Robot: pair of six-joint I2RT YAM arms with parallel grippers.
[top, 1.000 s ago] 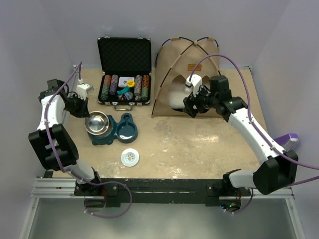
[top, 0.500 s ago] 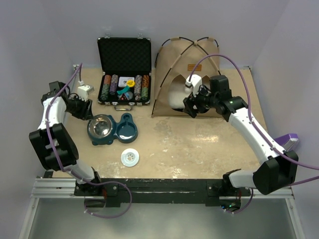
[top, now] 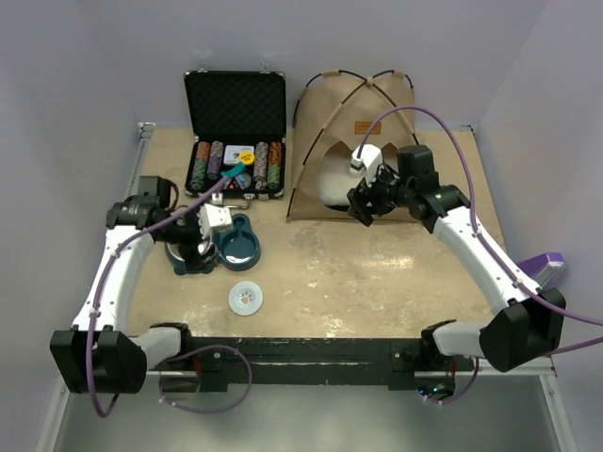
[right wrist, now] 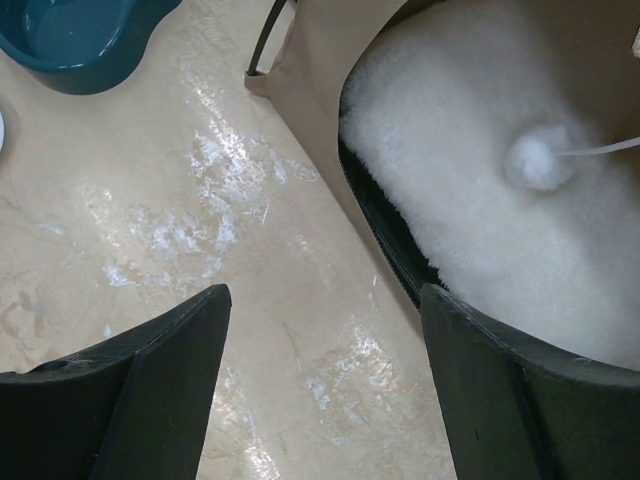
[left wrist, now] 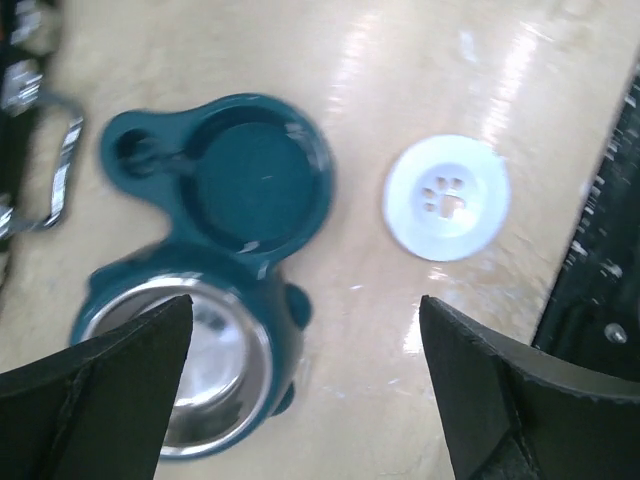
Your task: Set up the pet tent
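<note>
Pet tent (top: 325, 141): tan canvas; poles (top: 349, 73) black; lining (right wrist: 385, 220) black; label patch (top: 361, 127) brown. Cushion (right wrist: 450, 150), pom-pom (right wrist: 537, 160): white. Feeder (left wrist: 250, 190): teal. Bowl (left wrist: 225, 350): silver. Disc (left wrist: 447, 197): white, paw-print cut-out. Case (top: 235, 104): black. Chips (top: 217, 162): multicoloured, striped edges. Table (top: 377, 273): mottled beige. Cables (top: 417, 106): purple.

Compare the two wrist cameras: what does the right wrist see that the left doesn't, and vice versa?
Right wrist only: the pet tent, its doorway filled by a white fleece cushion, and the white pom-pom on its string. Left wrist only: the steel bowl and the whole white paw-print disc. Shared: the teal feeder, the tabletop, and open, empty fingers on the left gripper and right gripper.
</note>
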